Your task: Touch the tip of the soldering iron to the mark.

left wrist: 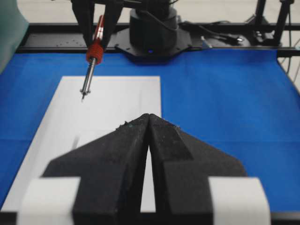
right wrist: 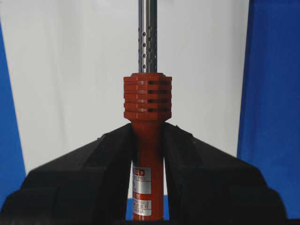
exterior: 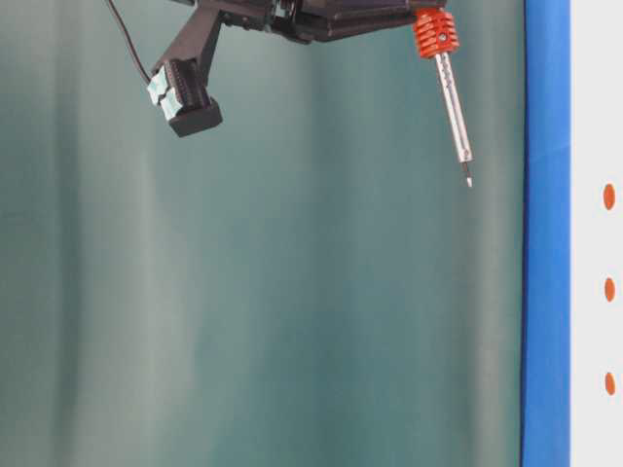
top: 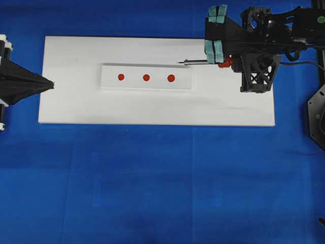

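Observation:
The soldering iron (right wrist: 147, 101) has an orange-red handle and a thin silver shaft (top: 195, 62). My right gripper (right wrist: 147, 129) is shut on the handle just behind its ribbed collar. The iron hangs tilted in the air, its tip (exterior: 468, 181) well clear of the board. Three red dots lie in a row on a raised white strip (top: 147, 68); the nearest, the rightmost mark (top: 171, 78), sits a little left of and in front of the tip (top: 179, 62). My left gripper (top: 52, 85) rests shut and empty at the board's left edge.
The strip lies on a white board (top: 152, 109) over a blue cloth (top: 162, 183). The right arm's black body (top: 264, 35) overhangs the board's far right corner. A black arm base (left wrist: 152, 35) and frame rails stand beyond the board.

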You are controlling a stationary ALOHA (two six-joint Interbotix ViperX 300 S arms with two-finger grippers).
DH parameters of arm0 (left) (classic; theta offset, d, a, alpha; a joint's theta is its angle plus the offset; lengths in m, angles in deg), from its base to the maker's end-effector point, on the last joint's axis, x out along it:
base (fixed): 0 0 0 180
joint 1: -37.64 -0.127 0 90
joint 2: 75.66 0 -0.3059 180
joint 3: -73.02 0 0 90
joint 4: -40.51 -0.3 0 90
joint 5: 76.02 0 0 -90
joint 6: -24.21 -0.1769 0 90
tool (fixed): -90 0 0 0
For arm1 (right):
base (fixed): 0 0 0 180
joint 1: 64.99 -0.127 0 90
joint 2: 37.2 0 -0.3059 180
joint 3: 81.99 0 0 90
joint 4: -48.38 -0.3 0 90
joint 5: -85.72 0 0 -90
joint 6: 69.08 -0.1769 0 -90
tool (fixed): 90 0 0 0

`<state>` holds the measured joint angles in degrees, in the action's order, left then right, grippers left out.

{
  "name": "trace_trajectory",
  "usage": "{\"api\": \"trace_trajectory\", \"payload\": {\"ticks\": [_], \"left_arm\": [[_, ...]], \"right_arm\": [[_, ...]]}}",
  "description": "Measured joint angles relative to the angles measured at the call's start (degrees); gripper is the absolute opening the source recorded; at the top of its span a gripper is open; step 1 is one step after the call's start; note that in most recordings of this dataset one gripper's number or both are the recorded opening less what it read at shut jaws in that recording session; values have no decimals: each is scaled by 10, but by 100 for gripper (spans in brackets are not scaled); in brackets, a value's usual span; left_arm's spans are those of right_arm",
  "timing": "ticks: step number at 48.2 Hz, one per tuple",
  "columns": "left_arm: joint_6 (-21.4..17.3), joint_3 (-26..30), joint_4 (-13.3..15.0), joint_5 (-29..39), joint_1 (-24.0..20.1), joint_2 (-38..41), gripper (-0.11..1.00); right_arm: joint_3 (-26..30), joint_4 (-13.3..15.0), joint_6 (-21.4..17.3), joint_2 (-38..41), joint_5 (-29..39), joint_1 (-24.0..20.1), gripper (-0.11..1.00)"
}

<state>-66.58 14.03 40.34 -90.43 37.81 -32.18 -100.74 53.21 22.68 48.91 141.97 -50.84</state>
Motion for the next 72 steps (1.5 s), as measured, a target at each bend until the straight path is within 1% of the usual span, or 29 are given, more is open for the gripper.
{"api": "trace_trajectory", "payload": {"ticks": [26, 38, 57, 72], "left_arm": [[0, 0, 0, 0, 0, 0, 0], [0, 0, 0, 0, 0, 0, 0], [0, 0, 0, 7, 0, 0, 0], [0, 0, 0, 7, 0, 0, 0]], "right_arm": [[1, 0, 0, 1, -2, 0, 6], [0, 0, 0, 33, -5, 0, 6], [-25, 1, 0, 92, -79, 0, 6], [-33, -1, -3, 119, -101, 0, 6]]}}
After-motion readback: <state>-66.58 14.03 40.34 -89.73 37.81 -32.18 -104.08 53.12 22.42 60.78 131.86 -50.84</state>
